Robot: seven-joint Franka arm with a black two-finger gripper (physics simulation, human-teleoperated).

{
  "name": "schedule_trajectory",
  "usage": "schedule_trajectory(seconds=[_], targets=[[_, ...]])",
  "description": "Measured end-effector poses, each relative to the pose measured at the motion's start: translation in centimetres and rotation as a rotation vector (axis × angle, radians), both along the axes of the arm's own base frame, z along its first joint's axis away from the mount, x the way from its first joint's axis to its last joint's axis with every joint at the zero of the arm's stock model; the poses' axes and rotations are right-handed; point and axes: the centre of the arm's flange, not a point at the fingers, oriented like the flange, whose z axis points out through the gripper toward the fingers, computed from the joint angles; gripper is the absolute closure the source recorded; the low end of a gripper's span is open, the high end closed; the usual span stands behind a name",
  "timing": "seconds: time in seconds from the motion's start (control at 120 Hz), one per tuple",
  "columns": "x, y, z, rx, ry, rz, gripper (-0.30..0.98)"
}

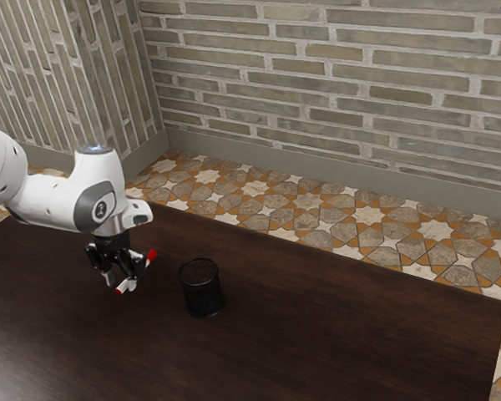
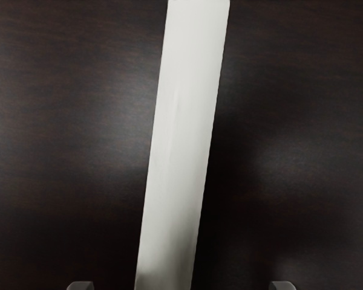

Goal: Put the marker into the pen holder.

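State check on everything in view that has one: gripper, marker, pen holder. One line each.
Gripper: open, fingers astride the marker, a gap on each side.
Marker: on its side, not gripped, outside the pen holder.
Pen holder: upright on the table, mouth up; can't tell whether anything lies at its bottom.

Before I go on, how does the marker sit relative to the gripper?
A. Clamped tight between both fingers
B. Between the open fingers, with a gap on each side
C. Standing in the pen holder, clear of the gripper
B: in the wrist view the gripper's fingertips stand wide apart, and bare table shows between each of them and the marker.
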Motion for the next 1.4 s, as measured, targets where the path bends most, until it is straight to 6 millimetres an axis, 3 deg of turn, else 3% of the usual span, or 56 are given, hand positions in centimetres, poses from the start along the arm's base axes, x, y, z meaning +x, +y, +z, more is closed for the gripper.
schedule_trajectory(seconds=[0.317, 0.908, 1.033, 1.075, 1.15, 1.208, 1.275, 1.342, 1.4], targets=[[0.8, -0.3, -0.7, 0.000, -0.022, -0.078, 0.55], [2.4, 0.8, -1.1, -0.026, -0.029, -0.110, 0.71], [2.5, 0.2, -0.5, -0.029, -0.029, -0.124, 0.75], [2.6, -0.2, 0.8, -0.028, -0.043, -0.131, 0.76], [3.0, -1.9, 5.8, -0.022, -0.105, -0.167, 0.77], [2.7, -5.1, 11.1, -0.011, -0.162, -0.234, 0.78], [0.5, -9.4, 16.5, -0.013, -0.214, -0.319, 0.78], [-2.1, -14.1, 19.5, -0.020, -0.229, -0.408, 0.78], [-3.6, -17.7, 20.8, -0.023, -0.223, -0.472, 0.78]])
